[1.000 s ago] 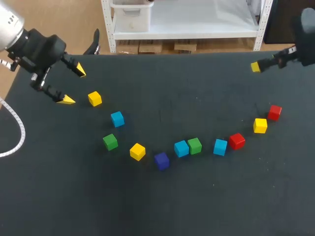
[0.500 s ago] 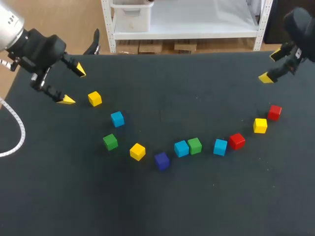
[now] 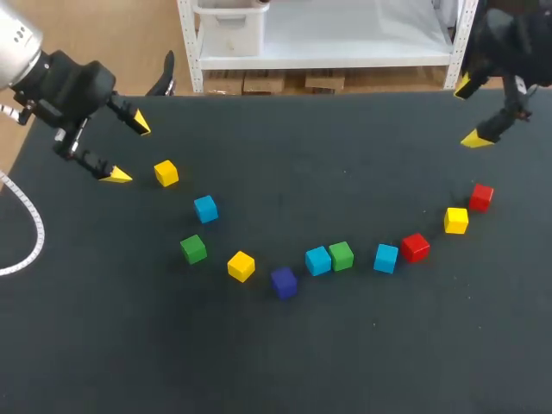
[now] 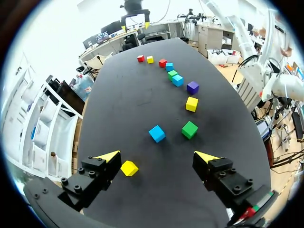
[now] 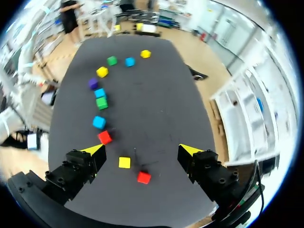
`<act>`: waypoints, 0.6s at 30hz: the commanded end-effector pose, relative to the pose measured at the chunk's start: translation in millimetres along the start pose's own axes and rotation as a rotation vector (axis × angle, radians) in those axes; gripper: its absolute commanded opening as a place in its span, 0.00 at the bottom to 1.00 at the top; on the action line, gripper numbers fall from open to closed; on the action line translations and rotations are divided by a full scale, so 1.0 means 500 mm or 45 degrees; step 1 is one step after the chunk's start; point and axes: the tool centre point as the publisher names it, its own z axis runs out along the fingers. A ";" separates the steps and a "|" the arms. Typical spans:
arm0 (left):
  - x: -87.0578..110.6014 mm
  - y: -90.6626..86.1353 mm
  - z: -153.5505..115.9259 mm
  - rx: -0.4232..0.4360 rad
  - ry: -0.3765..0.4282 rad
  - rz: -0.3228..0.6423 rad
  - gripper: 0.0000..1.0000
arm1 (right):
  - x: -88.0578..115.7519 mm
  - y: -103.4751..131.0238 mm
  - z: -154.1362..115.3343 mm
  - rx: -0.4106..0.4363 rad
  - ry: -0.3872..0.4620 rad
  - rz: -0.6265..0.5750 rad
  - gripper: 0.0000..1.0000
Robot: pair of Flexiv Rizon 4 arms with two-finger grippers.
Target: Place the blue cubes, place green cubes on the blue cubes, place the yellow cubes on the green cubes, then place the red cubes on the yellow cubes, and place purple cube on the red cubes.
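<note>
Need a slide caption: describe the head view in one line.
Eleven loose cubes, none stacked, arc across the black table between the open left tool and open right tool.

11 loose cubes (image 3: 318, 260) arc across the table (image 3: 276, 362), left fingers (image 3: 115, 176) and right fingers (image 3: 476, 138) both spread.

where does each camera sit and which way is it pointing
Head view: above and behind, looking down on the table; left gripper and right gripper show at its sides.
Left wrist view: on the left wrist, facing along its own open fingers across the cubes.
Right wrist view: on the right wrist, facing the opposite way over the same cubes, own fingers open.
Shared: the purple cube shows in all three.
</note>
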 end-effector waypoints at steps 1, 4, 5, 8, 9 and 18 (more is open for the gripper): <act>0.000 -0.001 0.000 -0.002 0.000 0.001 1.00 | -0.037 0.012 0.016 -0.170 0.249 -0.621 1.00; 0.000 -0.001 0.000 -0.002 0.000 0.001 1.00 | -0.056 0.033 0.032 -0.146 0.275 -0.733 1.00; 0.000 -0.001 0.000 -0.002 0.000 0.001 1.00 | -0.061 0.038 0.036 -0.148 0.281 -0.754 1.00; 0.000 -0.001 0.000 -0.002 0.000 0.001 1.00 | -0.081 0.059 0.057 -0.164 0.294 -0.830 1.00; 0.000 -0.001 0.000 -0.002 0.000 0.001 1.00 | -0.088 0.067 0.064 -0.163 0.306 -0.842 1.00; 0.000 -0.001 0.000 -0.002 0.000 0.001 1.00 | -0.153 0.124 0.161 -0.097 0.453 -0.781 1.00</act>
